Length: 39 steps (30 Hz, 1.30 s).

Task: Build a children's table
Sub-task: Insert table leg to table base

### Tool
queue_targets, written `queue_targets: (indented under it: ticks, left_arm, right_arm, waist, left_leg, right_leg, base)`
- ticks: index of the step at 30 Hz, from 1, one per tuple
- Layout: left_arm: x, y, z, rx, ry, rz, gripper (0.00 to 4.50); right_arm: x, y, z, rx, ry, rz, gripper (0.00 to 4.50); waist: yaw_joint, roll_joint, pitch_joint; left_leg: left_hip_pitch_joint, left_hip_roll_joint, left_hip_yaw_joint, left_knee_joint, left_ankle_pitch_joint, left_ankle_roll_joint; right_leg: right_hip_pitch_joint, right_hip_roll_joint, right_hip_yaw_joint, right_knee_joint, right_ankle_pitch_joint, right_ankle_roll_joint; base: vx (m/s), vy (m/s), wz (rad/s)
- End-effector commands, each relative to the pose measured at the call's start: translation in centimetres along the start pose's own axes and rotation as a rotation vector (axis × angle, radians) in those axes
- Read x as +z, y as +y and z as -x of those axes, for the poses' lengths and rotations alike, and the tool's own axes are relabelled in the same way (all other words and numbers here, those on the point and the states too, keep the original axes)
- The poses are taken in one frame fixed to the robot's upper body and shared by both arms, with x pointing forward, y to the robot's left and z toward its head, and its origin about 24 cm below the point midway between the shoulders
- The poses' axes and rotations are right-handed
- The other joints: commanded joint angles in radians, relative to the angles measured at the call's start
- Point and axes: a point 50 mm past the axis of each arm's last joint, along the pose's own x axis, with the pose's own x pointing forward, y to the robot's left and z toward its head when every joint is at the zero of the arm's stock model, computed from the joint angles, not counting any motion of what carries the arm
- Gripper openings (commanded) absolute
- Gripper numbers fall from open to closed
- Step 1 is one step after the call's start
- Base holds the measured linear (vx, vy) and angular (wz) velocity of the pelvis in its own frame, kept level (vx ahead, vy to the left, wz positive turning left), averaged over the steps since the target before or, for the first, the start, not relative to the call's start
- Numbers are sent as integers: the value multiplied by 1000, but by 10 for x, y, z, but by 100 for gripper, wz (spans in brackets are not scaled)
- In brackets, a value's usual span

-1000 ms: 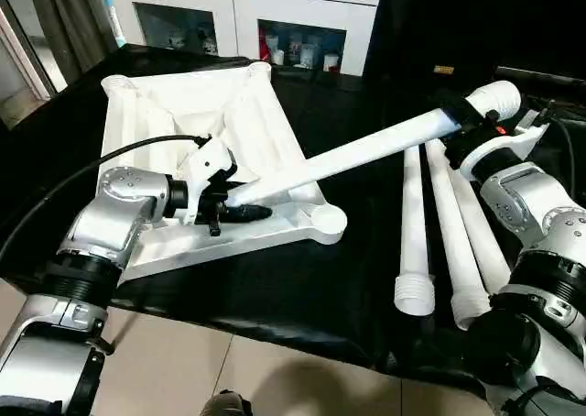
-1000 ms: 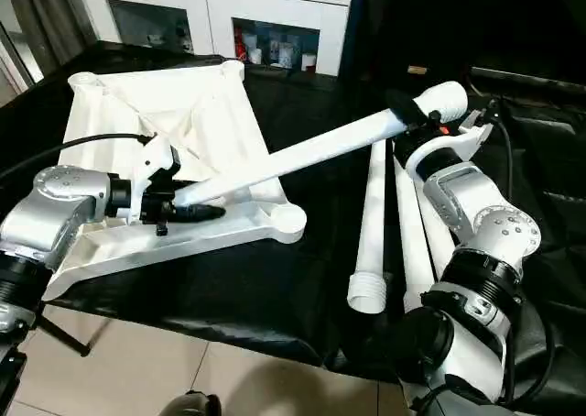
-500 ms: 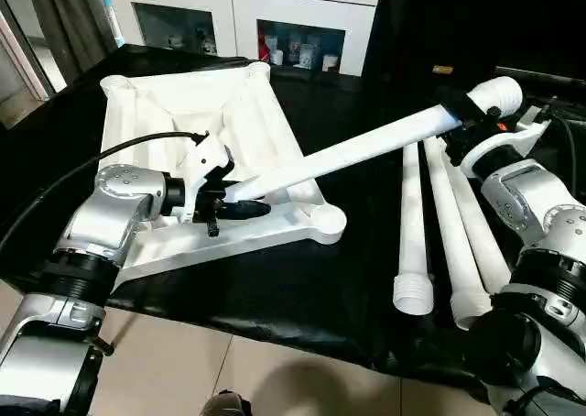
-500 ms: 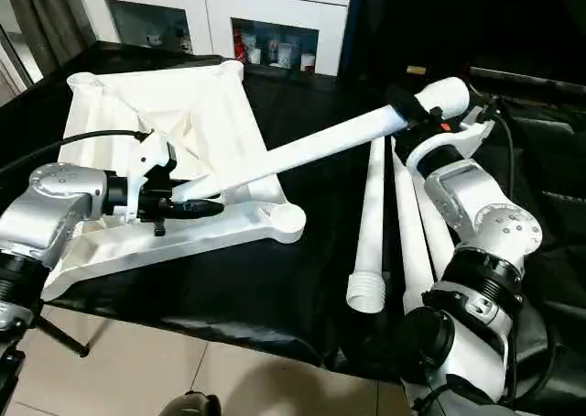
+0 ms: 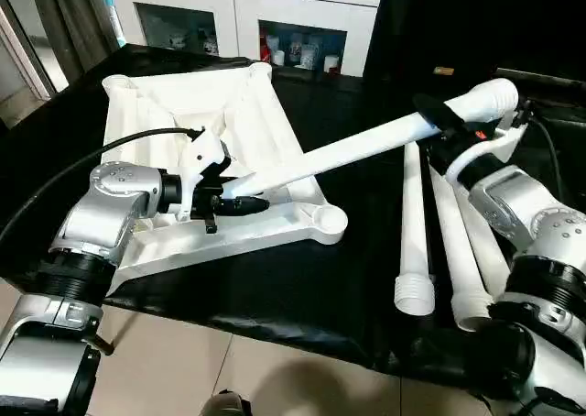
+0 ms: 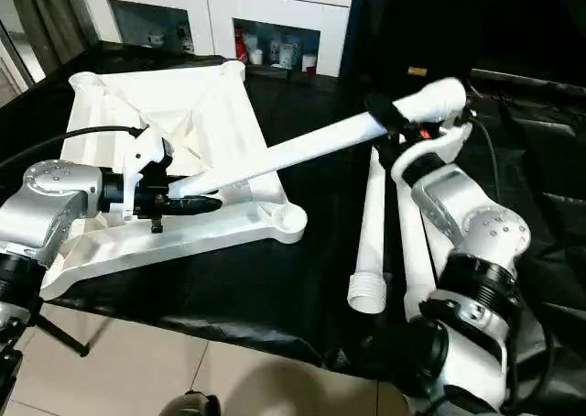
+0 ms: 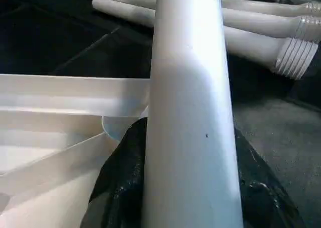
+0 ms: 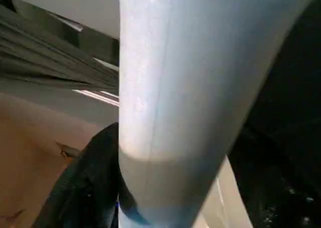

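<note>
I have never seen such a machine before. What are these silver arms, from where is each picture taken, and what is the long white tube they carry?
This is a humanoid robot with two silver arms, each ending in a black two-fingered pincer. Two pictures come from cameras in its head, looking down; the other two from cameras on its wrists, looking along the fingers. On the black-draped work table lies a white plastic tabletop, upside down, its ribs and a round corner socket showing. Three spare legs lie beside it. The left pincer grips the narrow end of a fourth leg. The right pincer is around its thick end; how tightly, I cannot tell.
</note>
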Motion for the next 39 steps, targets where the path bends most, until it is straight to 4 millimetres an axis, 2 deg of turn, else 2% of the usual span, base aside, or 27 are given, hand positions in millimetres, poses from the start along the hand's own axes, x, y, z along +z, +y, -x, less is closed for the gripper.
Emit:
queue_targets:
  ticks: [1,4,9,11,13,14,15,18,19,20,21,22,24,25,27,28,29,30,31,35,39]
  left_arm:
    - [14,9,9,49,-51,-25,133]
    - [15,13,13,68,-57,-24,133]
    - [18,19,19,105,-78,-11,133]
    - [18,20,21,113,-71,-13,133]
    - [17,21,22,116,-63,-15,133]
    - [17,21,22,116,-63,-15,133]
    - [17,21,23,114,-59,-15,133]
    - [16,21,23,112,-52,-15,133]
    - [15,21,23,109,-49,-12,133]
    - [15,21,22,109,-48,-12,133]
    - [14,20,22,108,-46,-11,133]
    - [13,20,22,109,-42,-9,133]
    - [12,20,22,112,-36,-7,133]
    - [11,20,22,111,-31,-5,133]
    - [10,20,22,111,-26,-5,133]
    - [9,20,23,109,-18,-5,133]
    - [9,20,23,109,-18,-5,133]
    - [8,19,23,104,-14,-3,133]
    - [8,19,23,100,-10,0,133]
    - [7,17,24,83,-3,2,133]
    - [8,15,25,66,11,-12,133]
  right_arm:
    - [2,2,7,13,9,27,369]
    - [0,-1,11,6,27,42,380]
    - [1,-9,21,-24,25,47,433]
    - [-1,-4,27,2,58,131,441]
    - [-5,4,30,11,100,339,450]
    - [-5,4,30,11,100,339,450]
    - [-8,9,30,8,128,540,450]
    - [-16,22,26,50,189,1103,450]
    - [-17,25,24,71,191,1294,450]
    - [-17,26,22,83,194,1393,450]
    - [-17,28,21,105,198,1514,450]
    - [-17,32,19,137,195,1606,450]
    - [-15,38,18,187,175,1707,450]
    - [-14,43,17,215,157,1781,450]
    - [-13,46,16,224,141,1900,450]
    - [-12,45,13,240,149,2062,450]
    - [-12,45,13,240,150,2063,450]
    - [-9,42,11,212,142,2176,450]
    - [-7,38,9,202,139,2244,450]
    - [-4,31,5,190,152,2371,450]
    - [-2,26,1,187,156,2453,450]
  waist:
    - [0,-5,-89]
    - [3,-5,-90]
    - [1,-4,-89]
    - [3,-7,-88]
    - [4,-5,-88]
    - [6,-6,-87]
    - [6,-6,-88]
    - [10,-7,-82]
    - [6,-11,-79]
    - [4,-10,-77]
    - [0,-10,-76]
    - [-3,-14,-75]
    - [-6,-18,-75]
    - [-7,-17,-76]
    - [-7,-17,-76]
    - [-7,-18,-76]
    - [-7,-18,-75]
    - [-8,-16,-74]
    - [-9,-21,-76]
    - [-13,-23,-75]
    - [-15,-25,-76]
  left_leg:
    - [30,14,-7,-43,-55,-21]
    - [32,14,-7,-42,-55,-16]
    - [32,15,-8,-43,-69,-24]
    - [32,15,-8,-43,-70,-24]
    - [31,16,-9,-43,-61,-21]
    - [30,17,-10,-42,-58,-25]
    - [29,16,-11,-42,-62,-28]
    - [30,21,-14,-45,-114,-61]
    - [31,21,-14,-45,-130,-67]
    - [31,23,-14,-45,-141,-72]
    - [33,21,-12,-44,-154,-65]
    - [32,21,-12,-43,-154,-54]
    - [33,20,-11,-42,-149,-27]
    - [34,22,-12,-40,-143,-14]
    - [35,23,-12,-38,-134,-7]
    - [35,23,-11,-37,-131,-4]
    - [35,23,-11,-36,-131,-5]
    - [36,22,-10,-37,-132,-4]
    - [35,20,-9,-36,-130,-3]
    - [36,20,-10,-35,-146,-1]
    - [35,19,-10,-32,-131,15]
  right_leg:
    - [46,-69,32,-55,124,-176]
    - [46,-69,32,-56,127,-171]
    - [44,-71,31,-57,103,-182]
    - [46,-70,32,-58,101,-178]
    - [47,-70,32,-58,121,-161]
    - [48,-69,31,-58,120,-153]
    - [48,-71,31,-57,120,-147]
    - [47,-78,35,-68,42,-94]
    - [46,-78,35,-71,1,-98]
    - [42,-80,36,-73,-22,-101]
    - [40,-79,39,-75,-44,-115]
    - [42,-76,39,-73,-45,-130]
    - [41,-72,40,-72,-29,-149]
    - [40,-71,39,-69,-11,-162]
    - [38,-70,38,-65,8,-176]
    - [38,-69,38,-64,15,-182]
    - [38,-69,38,-65,15,-183]
    - [37,-71,40,-66,11,-183]
    - [40,-69,40,-65,17,-187]
    - [41,-67,41,-65,30,-194]
    - [42,-65,40,-60,72,-203]
  base:
    - [0,0,0]
    - [0,0,0]
    - [0,0,0]
    - [0,0,0]
    - [0,0,0]
    - [0,0,0]
    - [0,0,0]
    - [0,0,0]
    - [0,0,0]
    - [0,0,0]
    - [0,0,0]
    - [0,0,0]
    - [0,0,0]
    - [0,0,0]
    - [0,0,0]
    - [0,0,0]
    - [0,0,0]
    - [0,0,0]
    - [0,0,0]
    - [0,0,0]
    - [0,0,0]
